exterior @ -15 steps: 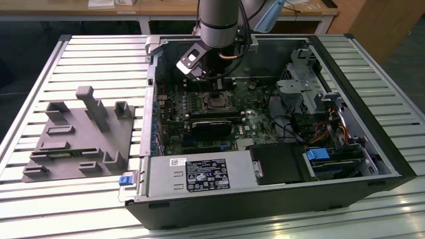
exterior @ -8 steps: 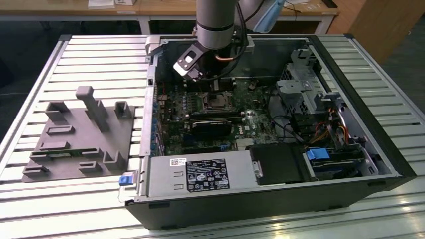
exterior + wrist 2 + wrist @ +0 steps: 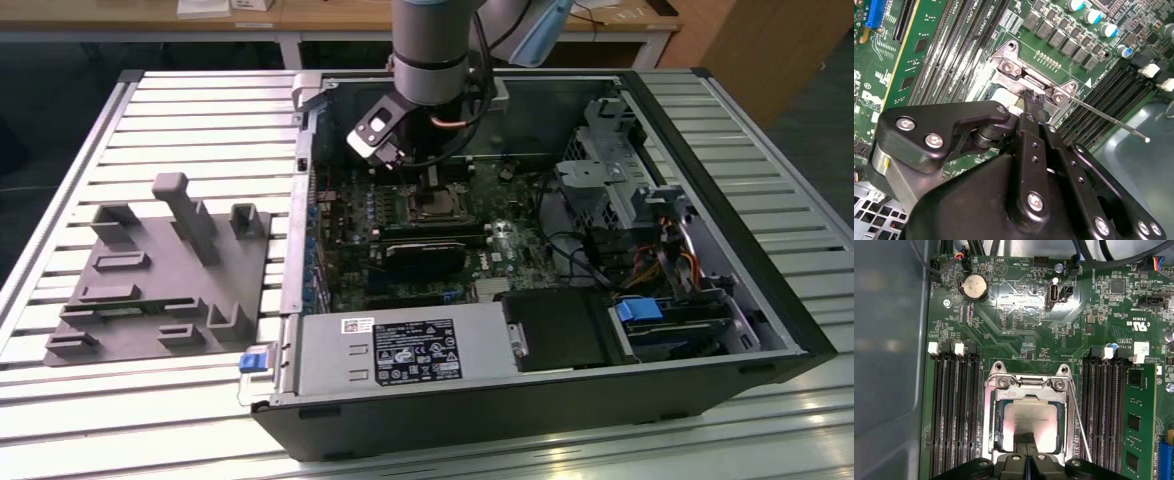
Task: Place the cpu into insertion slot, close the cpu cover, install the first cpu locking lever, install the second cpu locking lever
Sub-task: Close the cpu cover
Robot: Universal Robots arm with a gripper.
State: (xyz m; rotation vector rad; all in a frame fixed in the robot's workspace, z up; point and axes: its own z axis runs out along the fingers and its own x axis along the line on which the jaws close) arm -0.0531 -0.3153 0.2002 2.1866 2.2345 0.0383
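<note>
The cpu (image 3: 1030,420) lies in the insertion slot (image 3: 999,432), framed by the lowered cpu cover (image 3: 990,415). The jaws, pressed together, hang over the cpu. A thin lever (image 3: 1080,429) runs beside the slot.

The cpu (image 3: 1030,417), a flat square chip with a dull silver-grey top, sits level inside the insertion slot (image 3: 987,450), a square socket with a silvery metal rim. The cpu cover (image 3: 1024,395), a thin silvery frame, lies down over the insertion slot, and the chip shows through its square window. One thin wire locking lever (image 3: 1081,427) slants along one side of the insertion slot, its free end clear of it.
</note>
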